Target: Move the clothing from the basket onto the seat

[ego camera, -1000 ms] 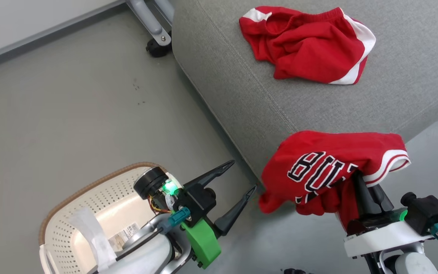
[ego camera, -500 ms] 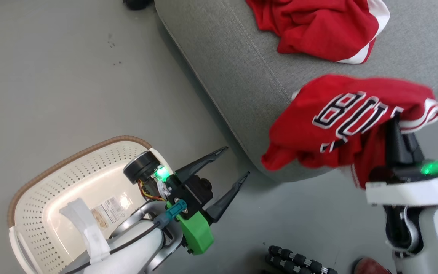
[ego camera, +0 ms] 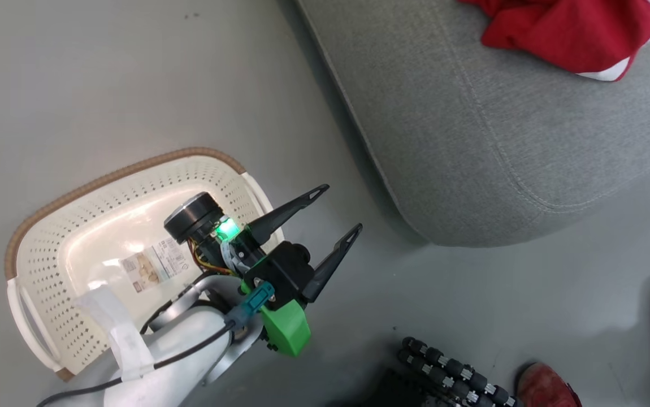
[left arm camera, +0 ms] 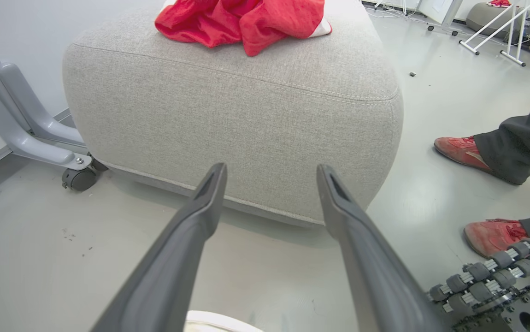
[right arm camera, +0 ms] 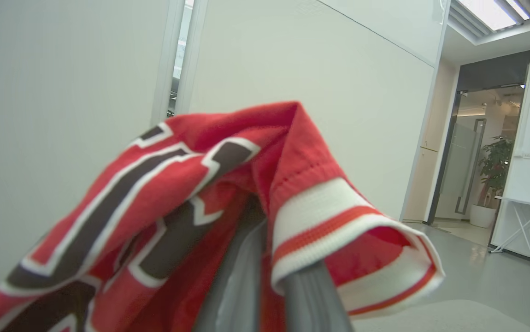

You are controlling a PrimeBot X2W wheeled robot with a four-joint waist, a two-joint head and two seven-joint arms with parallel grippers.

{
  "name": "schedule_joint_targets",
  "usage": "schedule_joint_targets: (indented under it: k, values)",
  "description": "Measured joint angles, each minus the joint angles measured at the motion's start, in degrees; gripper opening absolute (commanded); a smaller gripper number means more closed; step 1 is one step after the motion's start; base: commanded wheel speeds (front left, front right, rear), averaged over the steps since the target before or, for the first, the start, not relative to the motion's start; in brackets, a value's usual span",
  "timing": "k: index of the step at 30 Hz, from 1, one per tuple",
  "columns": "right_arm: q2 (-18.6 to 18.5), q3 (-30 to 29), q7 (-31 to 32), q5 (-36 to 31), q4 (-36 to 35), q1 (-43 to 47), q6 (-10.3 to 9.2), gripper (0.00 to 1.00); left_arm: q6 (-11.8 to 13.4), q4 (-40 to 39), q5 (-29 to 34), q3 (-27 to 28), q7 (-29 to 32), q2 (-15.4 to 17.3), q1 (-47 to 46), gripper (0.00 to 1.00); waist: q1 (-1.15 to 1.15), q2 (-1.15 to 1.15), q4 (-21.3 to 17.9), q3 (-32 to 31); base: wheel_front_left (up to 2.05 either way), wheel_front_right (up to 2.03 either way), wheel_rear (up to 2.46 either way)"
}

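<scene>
The seat (ego camera: 500,141) takes up the far right, low and broad, an easy place to drop cloth. The shorts (ego camera: 573,28) lie crumpled on its far side, apparently already delivered. The basket (ego camera: 121,169) stands on the floor at the near left, close to the seat's corner so each carry is short. Its bottom shows a label and no cloth. The jersey (right arm camera: 154,207) drapes over the right hand (right arm camera: 272,281), whose fingers are pressed together on a fold near the striped hem, so the cloth hangs down both sides without slipping. The left hand (ego camera: 341,208) hovers spread wide by the basket's right edge, holding nothing, and looks parked out of the way.

Against a second ago, the head camera has swung toward the basket, which now shows more fully. The left hand keeps its spread. The jersey then hung low by the seat's near corner. Now walls and a doorway stand behind it, which suggests a lift for the drop.
</scene>
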Motion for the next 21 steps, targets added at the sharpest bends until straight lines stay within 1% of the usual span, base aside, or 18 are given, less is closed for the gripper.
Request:
schedule_joint_targets:
  k: [2, 4, 7, 9, 13, 15, 16, 17, 18, 21]
  values:
    - [-2.4, -2.0, 0.0, -0.6, 3.3, -3.9, -0.01, 0.0, 0.1, -0.7, 0.5, 0.2, 0.4, 0.4, -0.9, 1.0, 0.0, 0.0, 1.1, 1.6, 0.0, 0.0, 0.0]
    - [-3.5, -3.3, 0.0, -1.4, 6.4, -6.1, -0.01, 0.0, 0.2, -1.2, 0.7, 0.3, 0.9, 0.8, -1.5, 1.0, 0.0, 0.0, 2.0, 3.1, 0.0, 0.0, 0.0]
    - [-3.6, -4.8, 0.0, -3.0, 11.7, -6.7, -0.01, 0.0, 0.2, -1.9, 1.2, 0.2, 1.3, 1.4, -2.0, 1.0, 0.0, 0.0, 3.4, 5.3, 0.0, 0.0, 0.0]
    - [-2.9, -5.6, 0.0, -4.8, 15.6, -6.3, -0.01, 0.0, 0.4, -2.3, 1.2, 0.2, 1.5, 1.8, -2.1, 1.0, 0.0, 0.0, 4.3, 6.9, 0.0, 0.0, 0.0]
    - [0.4, -6.8, 0.0, -5.7, 22.4, -4.6, -0.01, 0.0, 0.7, -2.6, 1.3, 0.2, 1.9, 2.5, -2.2, 1.0, 0.0, 0.0, 5.5, 9.2, 0.0, 0.0, 0.0]
    - [1.3, -6.7, 0.0, -6.3, 24.9, -3.4, -0.01, 0.0, 0.7, -2.7, 1.3, 0.2, 2.2, 2.5, -2.3, 1.0, 0.0, 0.0, 6.0, 10.0, 0.0, 0.0, 0.0]
    - [1.8, -6.9, 0.0, -6.4, 25.7, -2.7, -0.01, 0.05, 0.8, -2.7, 1.3, 0.1, 2.4, 2.5, -2.3, 1.0, 0.0, 0.0, 6.3, 10.2, 0.0, 0.0, 0.0]
    - [2.2, -7.2, 0.0, -6.4, 26.1, -2.2, -0.01, 0.21, 0.9, -2.7, 1.3, 0.1, 2.4, 2.5, -2.4, 1.0, 0.0, 0.0, 6.4, 10.4, 0.0, 0.0, 0.0]
    - [2.9, -7.6, 0.0, -6.4, 26.3, -1.6, -0.01, 1.0, 0.9, -2.7, 1.3, 0.1, 2.4, 2.5, -2.4, 1.0, 0.0, 0.0, 6.6, 10.5, 0.0, 0.0, 0.0]
    - [5.0, -8.8, 0.0, -6.7, 24.3, 1.2, -0.01, 1.0, 1.2, -2.5, 1.1, 0.3, 2.2, 2.4, -2.5, 1.0, 0.0, 0.0, 6.5, 10.0, 0.0, 0.0, 0.0]
